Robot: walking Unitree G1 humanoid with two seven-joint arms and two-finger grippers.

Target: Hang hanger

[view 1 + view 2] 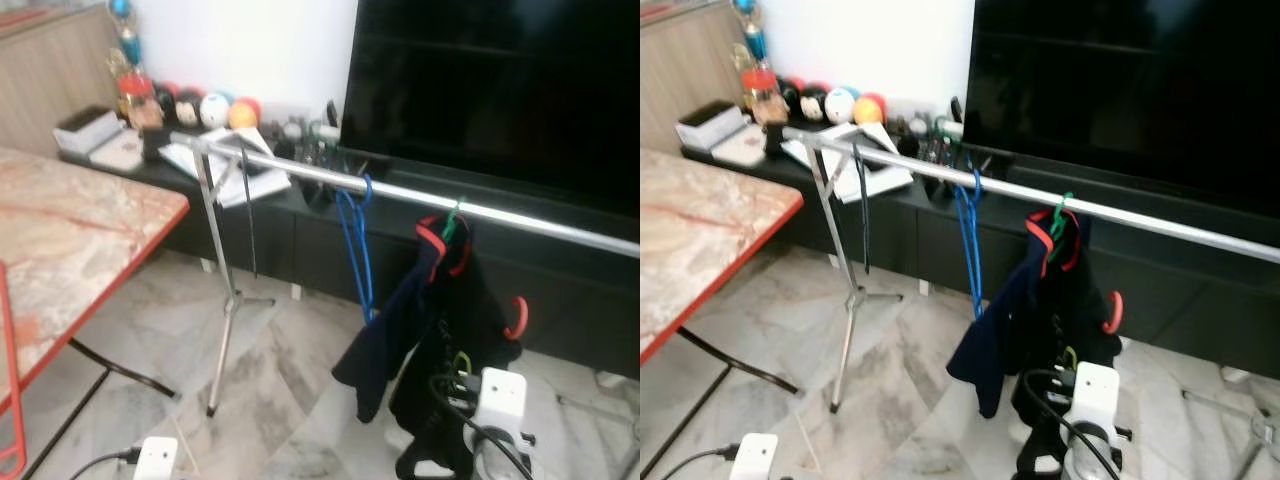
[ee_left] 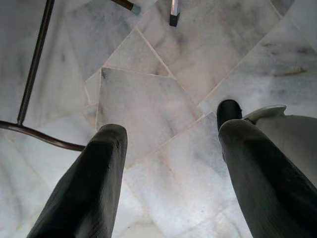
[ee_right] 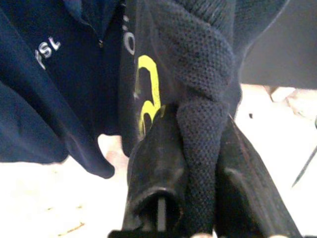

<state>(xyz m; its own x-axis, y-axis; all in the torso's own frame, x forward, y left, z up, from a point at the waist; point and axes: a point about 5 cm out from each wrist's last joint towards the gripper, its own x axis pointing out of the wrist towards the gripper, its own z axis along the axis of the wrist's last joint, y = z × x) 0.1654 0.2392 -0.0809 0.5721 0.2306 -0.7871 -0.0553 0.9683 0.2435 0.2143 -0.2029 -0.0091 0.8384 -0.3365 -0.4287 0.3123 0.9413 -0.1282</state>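
Right wrist view: the right gripper (image 3: 195, 198) was seen with jaws closed on a fold of dark knitted garment (image 3: 198, 74), next to a navy shirt (image 3: 54, 84) with white lettering. In the head views a green hanger (image 1: 452, 222) was already hooked over the silver rail (image 1: 330, 178), carrying the navy shirt (image 1: 430, 330); the black garment on its red hanger was still held, with hanging it on the rail left to do. An empty blue hanger (image 1: 355, 240) was hung on the same rail just beside it. The left gripper (image 2: 168, 163) was held low over the marble floor (image 2: 148, 99), jaws wide apart and empty. Nearby were noted: the red-edged desk (image 1: 90, 250) on the left, the rail's tripod stand (image 1: 225, 300), a black television (image 1: 500, 80) and a low cabinet (image 1: 260, 230) behind. The hanging cloth and the stand legs were judged the likeliest snags.
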